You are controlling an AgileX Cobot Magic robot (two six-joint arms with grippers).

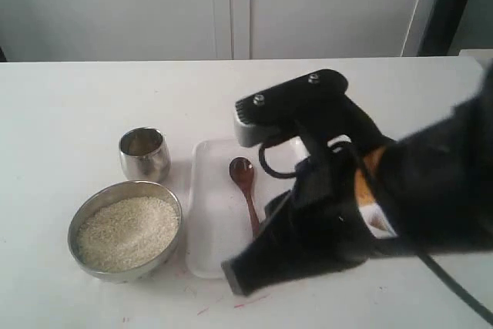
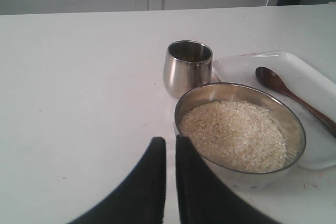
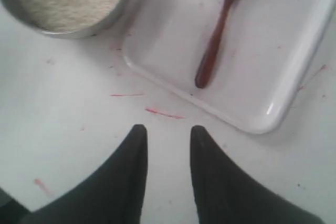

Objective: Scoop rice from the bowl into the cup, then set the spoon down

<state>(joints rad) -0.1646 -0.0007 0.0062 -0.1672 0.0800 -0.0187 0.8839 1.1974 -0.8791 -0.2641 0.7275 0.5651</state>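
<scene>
Right arm (image 1: 370,198), black and bulky, fills the near right of the exterior view. Its tool (image 3: 167,129) hangs over the white worktop (image 1: 77,105) just off the tray's near edge, fingers moderately apart, gripping nothing. White rectangular tray (image 1: 204,213) sits just right of the bowl. Steel bowl (image 1: 127,188) at near left, filled with rice (image 1: 127,233). Left tool (image 2: 170,140) is held high, well short of the bowl, fingers nearly together, empty. Steel cup (image 1: 144,158) stands upright just behind the bowl; contents unclear. Wooden spoon (image 1: 248,190) lies flat in the tray, scoop end far, untouched. Red marks (image 3: 163,113) on the worktop.
</scene>
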